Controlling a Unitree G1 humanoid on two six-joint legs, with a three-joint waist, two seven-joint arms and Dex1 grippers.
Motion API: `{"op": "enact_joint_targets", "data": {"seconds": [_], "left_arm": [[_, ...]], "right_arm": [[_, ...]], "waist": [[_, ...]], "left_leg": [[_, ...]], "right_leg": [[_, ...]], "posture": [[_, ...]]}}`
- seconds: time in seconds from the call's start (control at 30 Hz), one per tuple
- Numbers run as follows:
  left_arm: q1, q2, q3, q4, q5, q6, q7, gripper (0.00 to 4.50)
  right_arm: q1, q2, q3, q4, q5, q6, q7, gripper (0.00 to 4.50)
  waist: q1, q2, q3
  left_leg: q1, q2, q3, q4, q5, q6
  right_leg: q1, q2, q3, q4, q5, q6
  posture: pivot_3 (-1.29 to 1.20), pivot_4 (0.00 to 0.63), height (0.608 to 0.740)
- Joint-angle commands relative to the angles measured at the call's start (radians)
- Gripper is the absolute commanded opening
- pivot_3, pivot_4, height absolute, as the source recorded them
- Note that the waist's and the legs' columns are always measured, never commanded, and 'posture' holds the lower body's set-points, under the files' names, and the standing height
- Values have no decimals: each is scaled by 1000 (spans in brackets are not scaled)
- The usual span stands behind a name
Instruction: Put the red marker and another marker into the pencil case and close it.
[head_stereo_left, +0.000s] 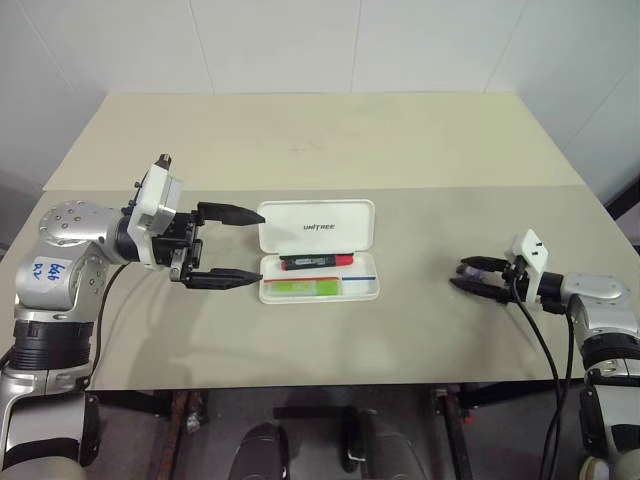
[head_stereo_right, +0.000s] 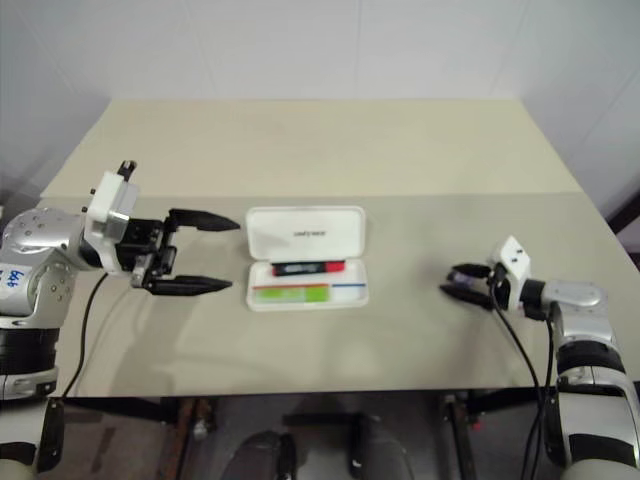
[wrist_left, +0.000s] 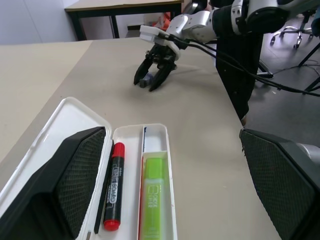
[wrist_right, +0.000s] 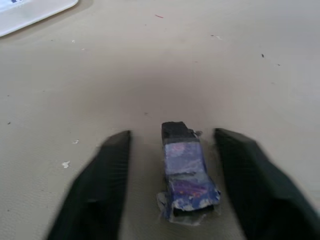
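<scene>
Pencil case (head_stereo_left: 318, 249): seen open on the tabletop (head_stereo_left: 330, 140), lid laid back.
Red marker (head_stereo_left: 316, 261): laid in the tray, in full view.
Green highlighter (head_stereo_left: 304, 288): laid in the tray beside it.
Left gripper (head_stereo_left: 226, 246): fingers spread wide, nothing held, just left of the case.
Right gripper (head_stereo_left: 478, 276): fingers half apart around a small blue-purple object (wrist_right: 186, 170) that is hard to identify; contact cannot be told.

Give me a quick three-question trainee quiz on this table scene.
1. True or false: the pencil case lies open.
2. Which marker lies nearer the lid: A the red marker, B the green highlighter?
3. Fill in: the left gripper stands wide open just to the ____ of the case.

Key: 1 true; 2 A; 3 left.
</scene>
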Motion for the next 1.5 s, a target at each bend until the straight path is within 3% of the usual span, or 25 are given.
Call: {"op": "enact_joint_targets", "data": {"seconds": [0.03, 0.13, 0.17, 0.43, 0.57, 0.7, 1.0, 1.5], "left_arm": [[6, 15, 33, -37, -26, -1, 13, 4500], [9, 7, 30, -34, -23, -7, 16, 4500], [12, 4, 29, -32, -21, -12, 16, 4500], [34, -1, 10, 18, 6, -56, -6, 4500], [55, -14, 1, 49, 22, -98, -5, 4500], [68, -29, -9, 55, 30, -120, 5, 4500], [91, -55, -16, 17, 22, -123, 37, 4500], [150, -54, 5, -37, 7, -120, 77, 4500]], "right_arm": [[12, -10, -4, 17, -14, 0, 18, 1458], [14, 5, 1, -24, -12, -10, 26, 467], [15, 11, 4, -43, -12, -13, 25, 410], [1, 95, 25, -402, 61, 89, 62, 410], [0, 167, 91, -633, 101, 203, 63, 410], [-10, 236, 162, -723, 105, 276, 53, 410], [-64, 326, 296, -638, 37, 273, 80, 410], [-110, 355, 327, -499, -15, 233, 108, 410]], "waist": [[1, 0, 0], [0, 0, 0], [-1, 0, 0], [-29, 0, 0], [-31, 0, 0], [-23, 0, 0], [-24, 0, 0], [-26, 0, 0]], "left_leg": [[0, 0, 0, 0, 0, 0], [1, 0, 1, 0, 1, 1], [1, 0, 2, 0, 1, 1], [7, 1, 9, -5, 0, -1], [13, 1, 12, -12, 1, -4], [12, 2, 11, -15, 4, -12], [11, 2, 14, -15, -1, -3], [12, 3, 17, -15, -2, -4]], "right_leg": [[0, 0, 1, 0, 0, 0], [0, 0, 5, 0, 0, 0], [0, 0, 6, 0, 0, 1], [0, 1, 13, 3, 0, 0], [-1, 0, 16, 4, 0, 0], [-2, 1, 15, 4, -2, -3], [-3, 1, 14, 1, -1, -2], [-4, 0, 15, 1, -2, -2]], "posture": [[0, 150, 740], [0, 150, 740], [0, 150, 740], [0, 150, 740], [0, 150, 740], [0, 150, 740], [0, 150, 740], [0, 150, 740]]}}
